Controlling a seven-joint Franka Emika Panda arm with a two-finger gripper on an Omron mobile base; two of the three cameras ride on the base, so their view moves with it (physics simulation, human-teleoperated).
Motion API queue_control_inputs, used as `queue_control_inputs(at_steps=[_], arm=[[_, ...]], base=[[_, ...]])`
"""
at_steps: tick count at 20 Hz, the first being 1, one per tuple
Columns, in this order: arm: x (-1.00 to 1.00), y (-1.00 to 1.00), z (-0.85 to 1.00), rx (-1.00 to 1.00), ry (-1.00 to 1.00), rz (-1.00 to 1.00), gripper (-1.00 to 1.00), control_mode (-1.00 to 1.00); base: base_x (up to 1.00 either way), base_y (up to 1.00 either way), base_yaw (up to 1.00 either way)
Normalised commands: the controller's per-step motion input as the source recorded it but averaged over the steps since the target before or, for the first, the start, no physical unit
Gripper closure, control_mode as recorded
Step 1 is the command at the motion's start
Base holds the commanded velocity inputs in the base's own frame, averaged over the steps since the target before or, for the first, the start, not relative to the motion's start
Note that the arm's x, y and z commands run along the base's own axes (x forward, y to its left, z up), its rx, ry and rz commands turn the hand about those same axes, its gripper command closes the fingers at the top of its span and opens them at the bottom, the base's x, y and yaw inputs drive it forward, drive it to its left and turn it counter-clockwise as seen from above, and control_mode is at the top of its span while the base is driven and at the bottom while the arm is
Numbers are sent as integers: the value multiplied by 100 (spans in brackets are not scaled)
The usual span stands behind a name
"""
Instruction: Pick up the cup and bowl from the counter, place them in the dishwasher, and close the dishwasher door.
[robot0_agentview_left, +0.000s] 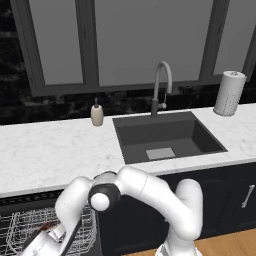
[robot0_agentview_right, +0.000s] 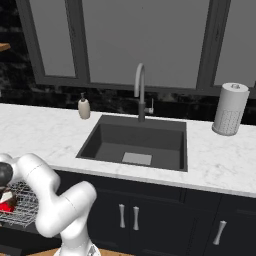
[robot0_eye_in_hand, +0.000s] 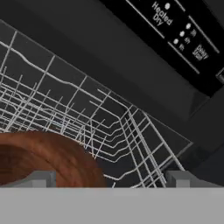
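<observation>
My gripper (robot0_eye_in_hand: 111, 179) is open, low over the white wire rack (robot0_eye_in_hand: 87, 113) of the open dishwasher (robot0_agentview_left: 30, 222). The reddish-brown bowl (robot0_eye_in_hand: 48, 157) lies in the rack just under the gripper's left fingertip (robot0_eye_in_hand: 41, 178), with nothing clamped between the fingers. The dishwasher's dark control strip (robot0_eye_in_hand: 183, 39) runs across the upper right of the hand view. In the right base view a red thing with some white, which looks like the cup (robot0_agentview_right: 6, 205), sits in the rack (robot0_agentview_right: 22, 205) beside my arm. A reddish sliver (robot0_agentview_left: 46, 227) shows beside my wrist in the left base view. The white marble counter (robot0_agentview_left: 50, 150) lies above.
A dark sink (robot0_agentview_left: 167, 137) with a grey faucet (robot0_agentview_left: 161, 85) is set into the counter. A beige soap dispenser (robot0_agentview_left: 97, 113) stands left of it and a paper towel roll (robot0_agentview_left: 229, 93) at the far right. Dark cabinet doors (robot0_agentview_right: 130, 215) run under the sink.
</observation>
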Motion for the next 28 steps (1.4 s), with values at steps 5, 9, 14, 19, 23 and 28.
queue_control_inputs(at_steps=[5, 9, 14, 19, 23, 28], arm=[[-17, 12, -84, 0, 35, 0, -100, -100], [-59, 41, 19, 0, 19, 0, -100, -100], [-95, 21, 75, 1, -1, -3, -100, -100], [-100, 0, 71, 9, -1, -13, -100, -100], [-100, 0, 95, 17, 10, -17, -100, -100], [-100, -13, 67, 12, 23, -19, -100, -100]], base=[[0, 0, 0], [0, 0, 0], [0, 0, 0], [0, 0, 0], [0, 0, 0], [0, 0, 0]])
